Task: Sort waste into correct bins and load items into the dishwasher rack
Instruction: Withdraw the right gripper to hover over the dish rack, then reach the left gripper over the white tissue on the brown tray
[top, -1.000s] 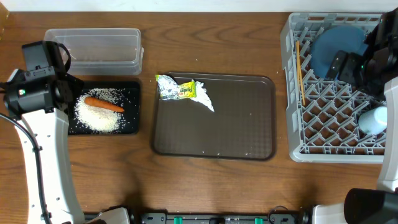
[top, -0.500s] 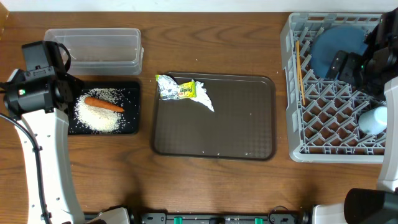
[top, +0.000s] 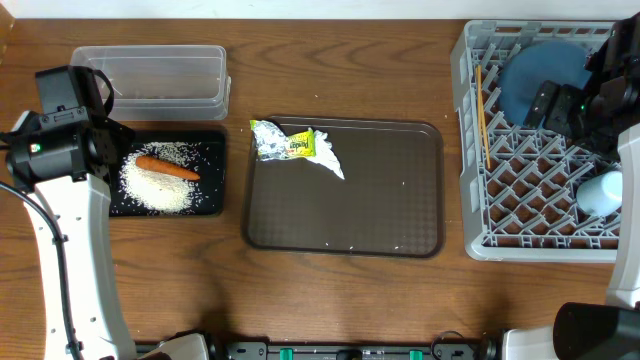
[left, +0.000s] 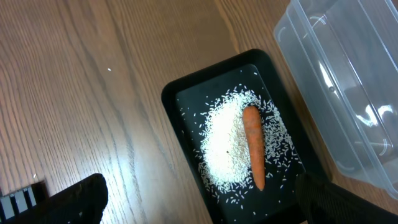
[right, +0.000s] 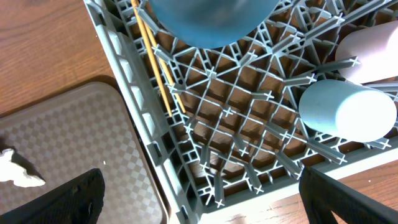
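Nothing moved since earlier. Left hand (left: 208, 202) and right hand (right: 205, 199) both spread, empty. Wrapper (top: 295, 147) left unsorted on brown tray (top: 380, 210); next, likely: pick it, drop into tub (top: 150, 75).

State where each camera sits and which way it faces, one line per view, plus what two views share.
Overhead: fixed above the table, looking straight down; left arm and right arm show.
Left wrist: on the left arm, facing down at the carrot on rice in the black tray; left pincer's fingers at bottom corners.
Right wrist: on the right arm, facing down into the rack at the chopsticks; right pincer's fingers at bottom corners.
Shared: overhead and left wrist both show the carrot.
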